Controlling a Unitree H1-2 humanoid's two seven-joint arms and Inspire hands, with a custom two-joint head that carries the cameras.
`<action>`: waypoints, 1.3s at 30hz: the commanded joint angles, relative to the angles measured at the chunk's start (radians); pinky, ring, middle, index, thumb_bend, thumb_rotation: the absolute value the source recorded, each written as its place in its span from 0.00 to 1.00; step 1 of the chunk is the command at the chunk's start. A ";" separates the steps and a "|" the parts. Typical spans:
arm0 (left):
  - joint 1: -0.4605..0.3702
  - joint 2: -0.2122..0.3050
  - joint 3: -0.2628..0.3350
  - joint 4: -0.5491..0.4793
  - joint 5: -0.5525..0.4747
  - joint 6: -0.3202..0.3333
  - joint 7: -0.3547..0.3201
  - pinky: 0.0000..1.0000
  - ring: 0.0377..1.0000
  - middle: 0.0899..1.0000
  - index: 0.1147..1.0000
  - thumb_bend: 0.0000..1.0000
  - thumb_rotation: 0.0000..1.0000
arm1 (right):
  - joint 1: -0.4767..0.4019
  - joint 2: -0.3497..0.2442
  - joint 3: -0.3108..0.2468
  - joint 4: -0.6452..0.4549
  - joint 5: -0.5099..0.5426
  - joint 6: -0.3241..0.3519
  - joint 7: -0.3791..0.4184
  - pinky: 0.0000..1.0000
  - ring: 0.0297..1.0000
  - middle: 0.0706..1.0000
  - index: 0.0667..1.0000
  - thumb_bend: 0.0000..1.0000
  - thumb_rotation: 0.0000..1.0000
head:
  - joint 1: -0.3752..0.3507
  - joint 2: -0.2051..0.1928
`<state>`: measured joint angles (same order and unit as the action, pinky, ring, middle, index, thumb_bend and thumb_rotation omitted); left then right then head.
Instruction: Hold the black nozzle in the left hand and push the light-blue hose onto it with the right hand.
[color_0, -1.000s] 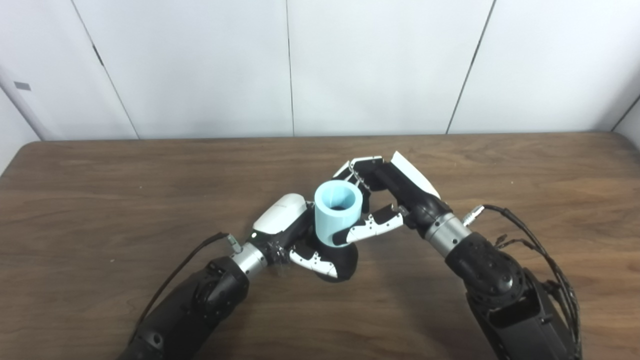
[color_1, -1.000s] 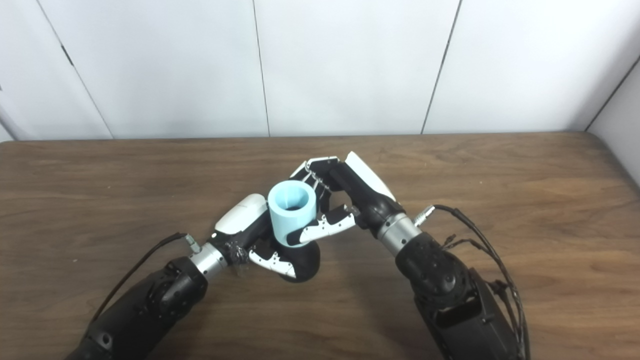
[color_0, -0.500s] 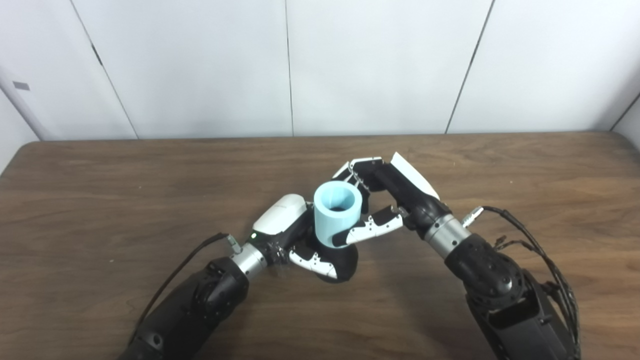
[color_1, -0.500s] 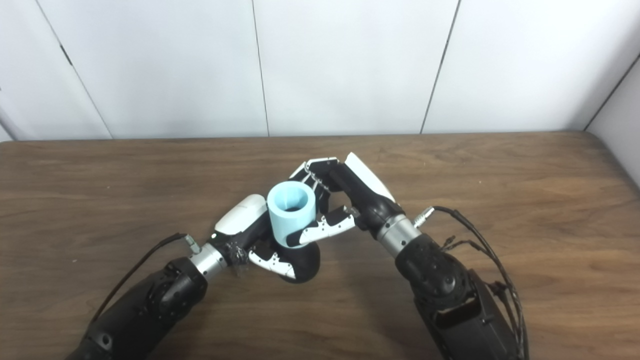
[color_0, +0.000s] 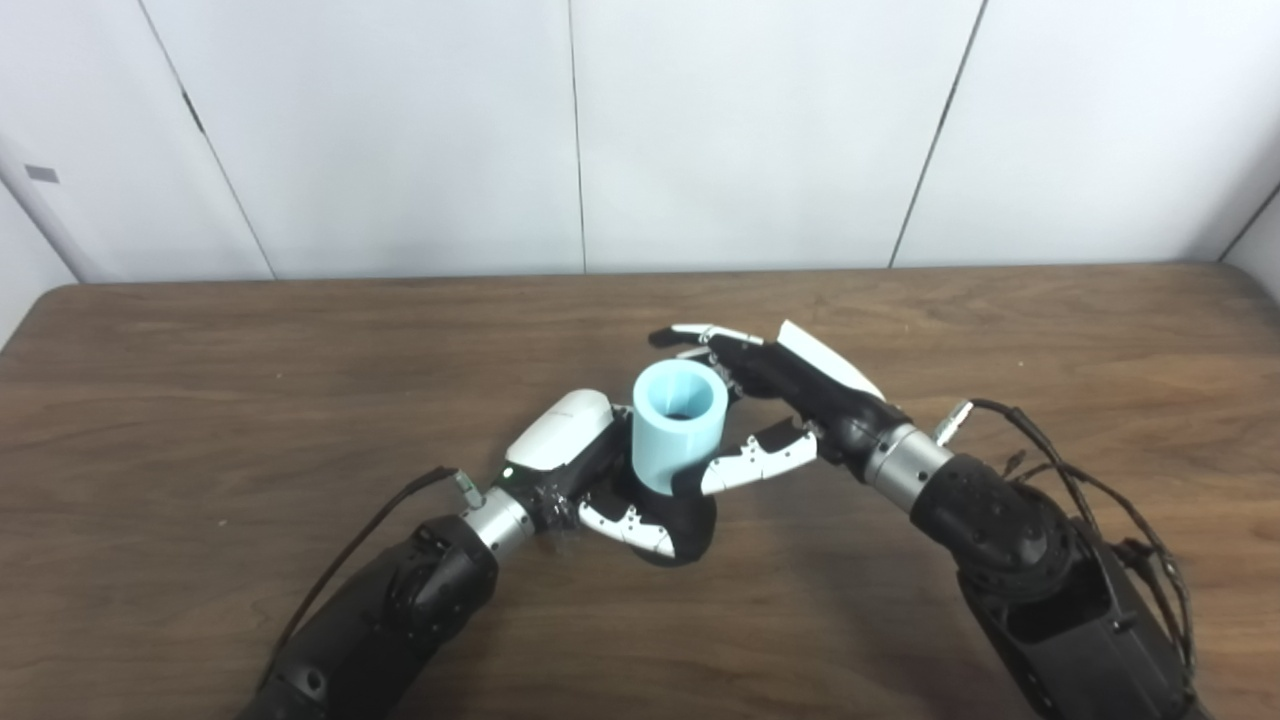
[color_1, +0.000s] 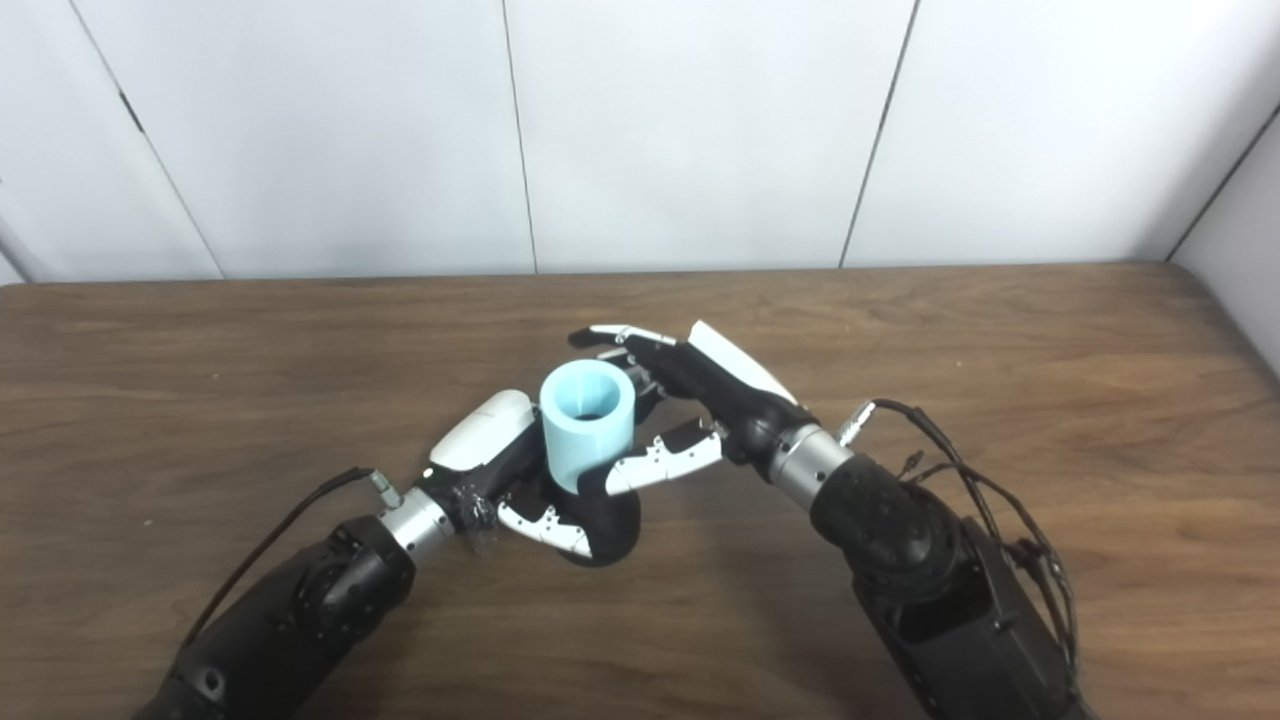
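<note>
Hose upright on nozzle, right hand open beside.

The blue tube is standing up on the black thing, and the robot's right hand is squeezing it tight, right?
Not quite. The blue tube stands on the black nozzle, but the right hand has opened, fingers spread off it, as the left eye view shows.

- Table: dark brown wood-grain top, rounded far-left corner, spanning the full width of both views; grain runs left to right.
- Wall panels: plain white, flat, standing directly behind the table's far edge.
- Panel seams: thin dark lines dividing the panels.
- Small grey tag: rectangular, on the far-left panel.
</note>
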<state>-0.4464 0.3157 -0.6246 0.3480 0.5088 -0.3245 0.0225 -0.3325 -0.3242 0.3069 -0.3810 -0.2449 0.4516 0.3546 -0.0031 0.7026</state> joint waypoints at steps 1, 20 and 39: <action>0.101 0.046 -0.070 0.099 0.106 0.135 -0.170 0.37 0.40 0.44 0.44 0.50 0.00 | -0.050 0.008 -0.044 -0.067 -0.004 0.010 -0.012 0.67 0.85 0.92 0.98 0.84 0.33 | -0.001 0.001; 0.097 0.044 -0.074 0.110 0.112 0.117 -0.159 0.38 0.40 0.45 0.43 0.50 0.00 | -0.039 -0.083 -0.098 -0.191 -0.035 -0.098 0.061 0.72 0.90 0.98 1.00 1.00 0.33 | 0.001 -0.002; 0.086 0.039 -0.080 0.139 0.107 0.106 -0.152 0.40 0.42 0.45 0.42 0.50 0.00 | -0.032 -0.158 0.012 -0.257 -0.264 -0.398 0.135 0.89 0.95 0.95 0.90 0.66 0.75 | 0.003 -0.009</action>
<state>-0.4595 0.3100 -0.6351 0.3671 0.5102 -0.3223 0.0225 -0.3286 -0.4463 0.3212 -0.6137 -0.4673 0.1190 0.4789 -0.0015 0.6934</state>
